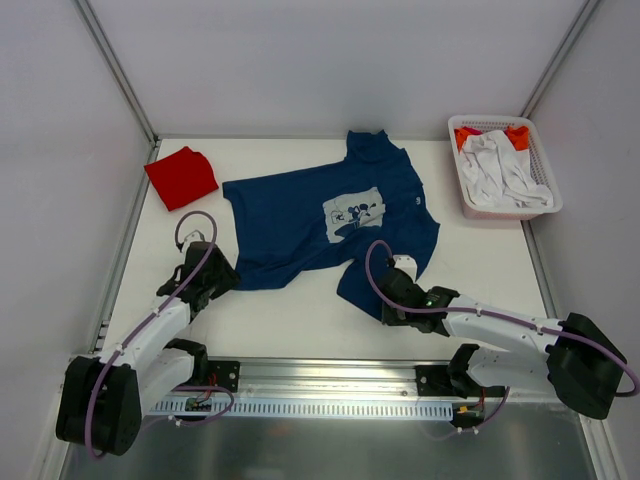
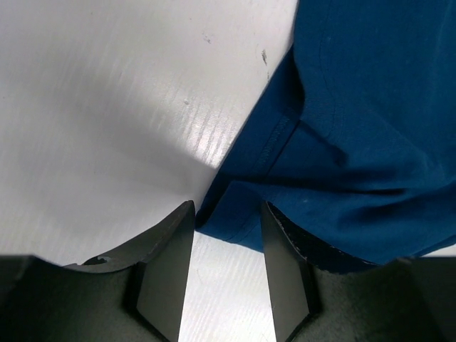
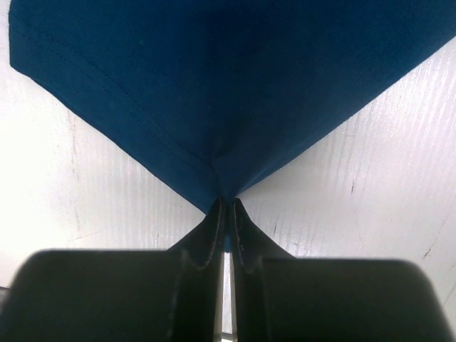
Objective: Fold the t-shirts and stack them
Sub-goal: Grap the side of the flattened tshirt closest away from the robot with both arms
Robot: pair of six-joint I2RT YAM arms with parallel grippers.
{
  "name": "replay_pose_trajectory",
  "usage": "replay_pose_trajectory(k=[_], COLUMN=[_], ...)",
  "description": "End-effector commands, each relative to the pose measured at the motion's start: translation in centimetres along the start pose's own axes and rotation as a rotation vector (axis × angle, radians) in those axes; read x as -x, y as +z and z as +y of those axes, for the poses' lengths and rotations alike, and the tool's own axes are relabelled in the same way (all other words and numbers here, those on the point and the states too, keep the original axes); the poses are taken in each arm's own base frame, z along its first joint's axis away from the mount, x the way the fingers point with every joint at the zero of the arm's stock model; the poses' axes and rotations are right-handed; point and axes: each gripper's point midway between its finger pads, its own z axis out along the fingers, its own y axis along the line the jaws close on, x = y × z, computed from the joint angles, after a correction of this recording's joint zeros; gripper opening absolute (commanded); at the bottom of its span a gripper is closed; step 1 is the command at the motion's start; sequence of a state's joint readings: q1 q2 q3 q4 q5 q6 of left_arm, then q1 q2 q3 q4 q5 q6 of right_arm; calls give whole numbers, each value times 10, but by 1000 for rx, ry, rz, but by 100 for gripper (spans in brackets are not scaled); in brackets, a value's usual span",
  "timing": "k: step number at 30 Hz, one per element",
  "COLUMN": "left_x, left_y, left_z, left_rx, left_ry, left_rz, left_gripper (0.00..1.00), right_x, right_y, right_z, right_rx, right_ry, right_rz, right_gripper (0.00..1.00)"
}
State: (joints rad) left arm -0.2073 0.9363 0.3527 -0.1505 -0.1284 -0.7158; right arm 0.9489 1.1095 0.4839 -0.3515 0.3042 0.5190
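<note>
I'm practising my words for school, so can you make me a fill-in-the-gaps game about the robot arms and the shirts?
1. The right gripper is shut on a corner of the navy t-shirt, while the left gripper is ____.
2. The folded t-shirt lying apart from the navy one is coloured ____.
3. The white cloth lies inside the ____.

Missing words: open; red; basket.

No writing can be read anywhere; the navy t-shirt [image 1: 300, 215] carries only a pale cartoon print.
</note>
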Motion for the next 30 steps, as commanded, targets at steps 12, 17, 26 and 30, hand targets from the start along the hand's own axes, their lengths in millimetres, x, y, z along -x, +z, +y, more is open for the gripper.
replay_pose_trajectory(k=[12,17,26,30], left_x=[-2,-10,-15,-15], left_y=[-2,-5,-5,-5], left_z=[-18,-17,-13,-13], left_rx=[-114,-137,-133,-132], left_ry=[-77,-98,-105,-102], left_rz=[-2,7,21,22], left_gripper=[35,34,34,31], right_x=[7,7,-2,-3], right_y=[-4,-3,3,4], right_z=[8,8,7,8], right_rx=[31,29,31,38], right_ry=[5,7,26,33], right_rz=[-20,-20,0,2], right_gripper=[0,0,0,0])
